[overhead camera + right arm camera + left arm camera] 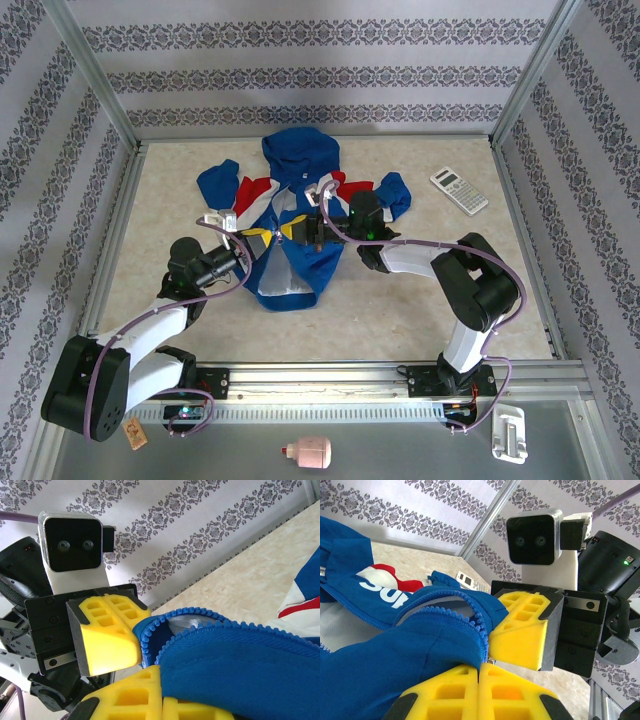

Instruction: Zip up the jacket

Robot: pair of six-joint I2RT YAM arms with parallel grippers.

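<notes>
Where fingers (520,630) pinch the jacket (395,670), wrist views reveal zipper teeth (146,636).

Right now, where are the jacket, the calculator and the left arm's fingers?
jacket (312,264): top external view, blue front panel near the hem.
calculator (459,190): top external view, middle of its keypad.
left fingers (512,692): left wrist view, yellow face of one finger.

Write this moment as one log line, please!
jacket: unzipped, on table | left gripper: shut on jacket | right gripper: shut on jacket
</notes>
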